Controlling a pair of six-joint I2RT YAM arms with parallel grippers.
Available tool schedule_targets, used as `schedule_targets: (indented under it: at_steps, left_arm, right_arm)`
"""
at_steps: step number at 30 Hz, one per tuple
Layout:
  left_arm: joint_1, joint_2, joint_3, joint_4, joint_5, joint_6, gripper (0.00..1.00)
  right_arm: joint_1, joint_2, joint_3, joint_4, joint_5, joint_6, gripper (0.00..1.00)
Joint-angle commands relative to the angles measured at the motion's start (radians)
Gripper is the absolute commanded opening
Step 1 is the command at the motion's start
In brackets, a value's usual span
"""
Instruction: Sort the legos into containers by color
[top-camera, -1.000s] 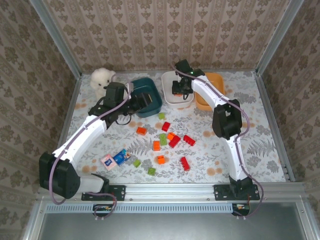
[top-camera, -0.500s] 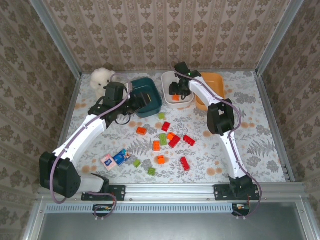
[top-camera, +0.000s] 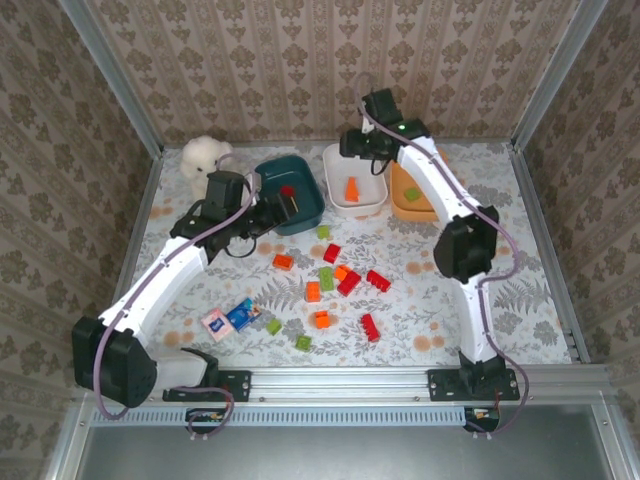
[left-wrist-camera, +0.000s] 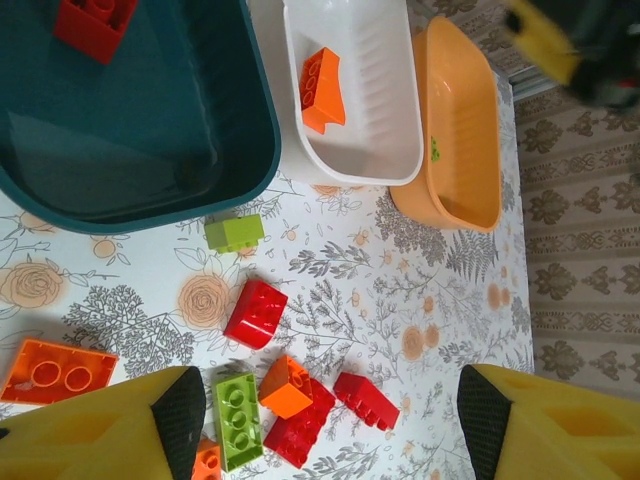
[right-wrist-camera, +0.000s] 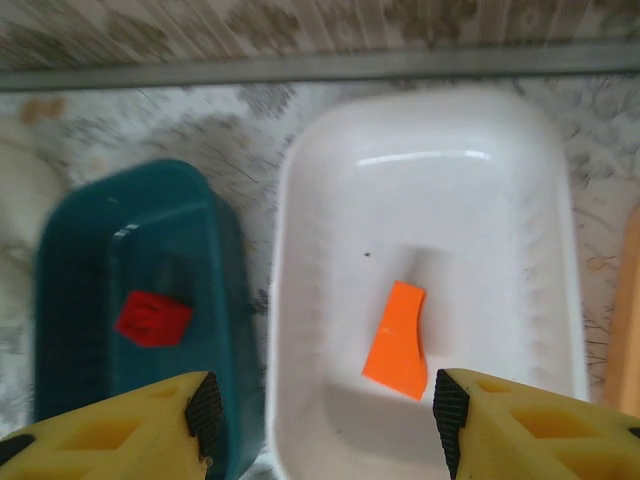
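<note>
Patterned wallpaper walls in a floral table. Along its far side stand three bins in a row: a teal bin, a white bin and an orange bin. The teal bin holds one red lego, the white bin one orange lego, and the orange bin one green lego. About a dozen loose legos, red, orange and green, lie scattered mid-table, between the bins and the arm bases.

The right gripper hovers above the white bin, fingers spread and empty, with the orange lego directly below. The left gripper hangs at the teal bin's near edge, fingers also spread and empty.

The loose legos lie to the near side of both grippers, and the left one looks closer. Nearest is a loose green lego just outside the teal bin. Its long axis runs in line with the left fingers' gap, so a wrist turn would likely help pinch its narrower width.

A packet lies near the left arm, its print too small to read. A plush dog sits in the far left corner.
</note>
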Motion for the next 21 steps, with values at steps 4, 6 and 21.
schedule_targets:
  at_steps: [4,6,21]
  left_arm:
    - [0.006,-0.063,-0.026,-0.068,-0.011,0.036,0.7]
    - [-0.01,-0.064,-0.022,-0.105,-0.012,0.068,0.7]
    - [-0.445,0.313,0.219,-0.279,-0.054,0.219,0.69]
  right_arm:
    - [0.045,-0.335,-0.338,0.2,0.002,-0.022,0.61]
    - [0.078,-0.472,-0.525,0.317,0.013,-0.035,0.62]
    - [0.172,-1.307,-1.311,0.207,0.213,0.18,0.69]
